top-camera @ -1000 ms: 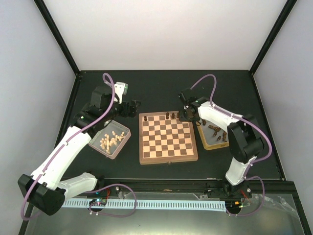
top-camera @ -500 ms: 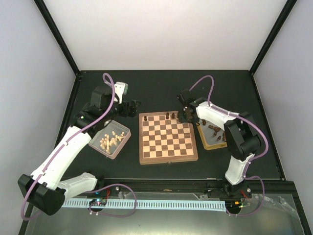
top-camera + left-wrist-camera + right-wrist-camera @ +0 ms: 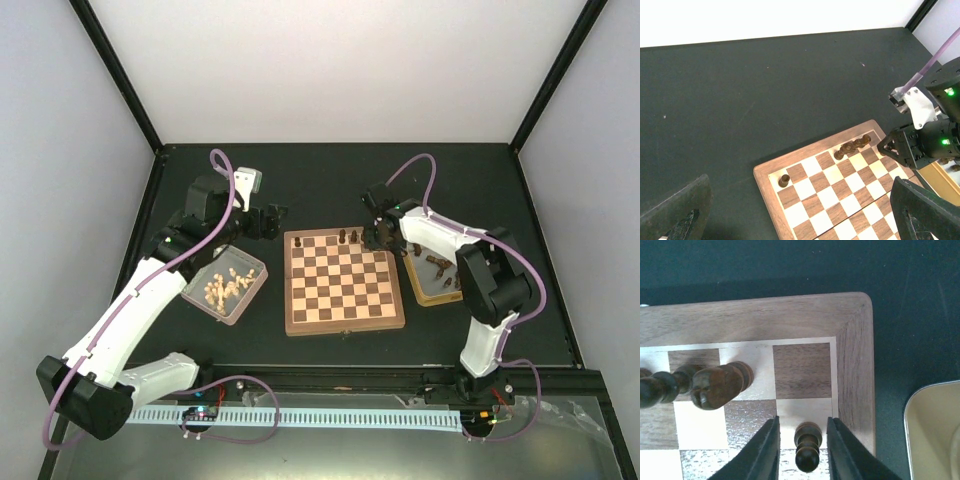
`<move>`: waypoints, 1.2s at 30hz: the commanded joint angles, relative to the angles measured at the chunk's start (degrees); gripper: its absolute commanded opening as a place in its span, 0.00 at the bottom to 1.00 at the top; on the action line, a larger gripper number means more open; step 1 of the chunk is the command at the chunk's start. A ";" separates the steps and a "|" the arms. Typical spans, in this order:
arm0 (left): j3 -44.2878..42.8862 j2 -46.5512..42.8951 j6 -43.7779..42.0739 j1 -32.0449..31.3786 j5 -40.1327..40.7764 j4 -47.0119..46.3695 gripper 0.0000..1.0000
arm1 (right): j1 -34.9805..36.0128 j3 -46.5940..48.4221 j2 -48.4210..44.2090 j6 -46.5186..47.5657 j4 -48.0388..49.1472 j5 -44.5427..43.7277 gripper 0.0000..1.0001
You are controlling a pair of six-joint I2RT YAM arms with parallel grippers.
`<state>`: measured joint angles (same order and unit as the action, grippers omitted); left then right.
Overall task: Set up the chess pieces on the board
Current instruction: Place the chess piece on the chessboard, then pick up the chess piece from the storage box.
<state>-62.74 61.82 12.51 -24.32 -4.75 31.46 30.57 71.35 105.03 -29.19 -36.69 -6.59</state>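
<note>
While the right gripper (image 3: 801, 426) hung bottom centre, parted, a pawn (image 3: 807, 447) stood upright between its fingers (image 3: 767, 450), touching neither. On the board (image 3: 855, 365), the empty corner square (image 3: 801, 370) lay just above.

Board (image 3: 345, 300) mostly bare, chess pieces (image 3: 352, 237) far-side

My right hand (image 3: 802, 422) runs off the bottom edge of its wrist view, and the tray (image 3: 935, 425) is cropped at the right. My left fingers (image 3: 927, 210) show only as dark shapes cut by the corners. From above, the chess pieces (image 3: 347, 237) are too small to name.
</note>
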 commanded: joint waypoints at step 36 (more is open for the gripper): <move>0.15 -0.50 -0.82 0.41 -0.87 -1.32 0.99 | -31.50 -22.28 -19.31 0.09 10.98 -4.31 0.28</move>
<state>-62.74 61.82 12.47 -24.32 -4.78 31.46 -0.12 46.46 83.64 -30.13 -28.64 -10.70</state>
